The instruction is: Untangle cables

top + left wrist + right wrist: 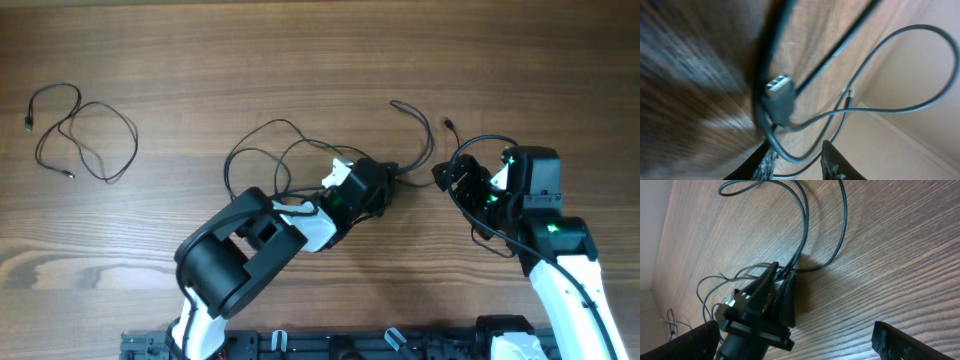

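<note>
Cables sat knotted mid bench.
L hand was half shut round them, can't tell if pinching; R hand, at 3 o'clock, was spread. Best pinch one cord, pull slow.

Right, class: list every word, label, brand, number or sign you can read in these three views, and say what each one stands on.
None: no readable text in any view.
The table, the cables, the left arm and the right arm show no print.
The metal plug is too blurred to show any marking.
</note>
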Available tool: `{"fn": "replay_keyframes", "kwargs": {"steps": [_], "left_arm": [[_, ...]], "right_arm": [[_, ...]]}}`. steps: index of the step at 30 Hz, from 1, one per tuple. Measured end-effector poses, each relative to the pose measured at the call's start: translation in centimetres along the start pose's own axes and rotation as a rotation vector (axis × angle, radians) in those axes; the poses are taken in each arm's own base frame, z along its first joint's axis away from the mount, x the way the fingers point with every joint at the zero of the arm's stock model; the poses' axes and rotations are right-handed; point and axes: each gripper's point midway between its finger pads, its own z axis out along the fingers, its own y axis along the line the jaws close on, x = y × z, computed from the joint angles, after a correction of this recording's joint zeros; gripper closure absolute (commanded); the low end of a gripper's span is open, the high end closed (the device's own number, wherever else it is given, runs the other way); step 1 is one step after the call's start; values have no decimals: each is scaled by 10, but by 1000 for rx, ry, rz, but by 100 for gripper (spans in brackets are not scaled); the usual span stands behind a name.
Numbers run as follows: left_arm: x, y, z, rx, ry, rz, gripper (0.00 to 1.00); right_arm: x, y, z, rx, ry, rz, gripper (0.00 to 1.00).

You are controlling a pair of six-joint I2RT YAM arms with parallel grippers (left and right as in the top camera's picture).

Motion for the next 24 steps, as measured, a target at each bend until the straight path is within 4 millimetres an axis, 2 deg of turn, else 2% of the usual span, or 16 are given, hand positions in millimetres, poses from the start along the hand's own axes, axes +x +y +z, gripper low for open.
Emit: {"fn": "replay_keyframes", "kwargs": {"steps": [2,4,5,8,10,13,17,21,24], "left_arm": [[-1,3,2,-3,-2,-2,78],[-2,3,2,-2,-5,-3,84],[-1,2,2,-1,-4,-3,95],[-1,1,2,4,-2,-2,96],[3,-9,2,48,16,26,96],[20,-58,-6,239,113,160,96],[13,-86,-17,300,124,282,96],[10,-140,-52,417,102,422,96],[10,-179,-88,497,66,522,96]], "right_arm": [[0,0,0,0,0,0,0],[0,0,0,0,0,0,0],[0,0,0,0,0,0,0],[0,0,0,1,1,0,1],[1,-1,0,5,5,2,1],[3,-3,0,14,12,1,4],[4,-4,0,16,14,-2,4],[4,-4,0,16,14,-5,4],[4,-4,0,16,14,-5,5]]}}
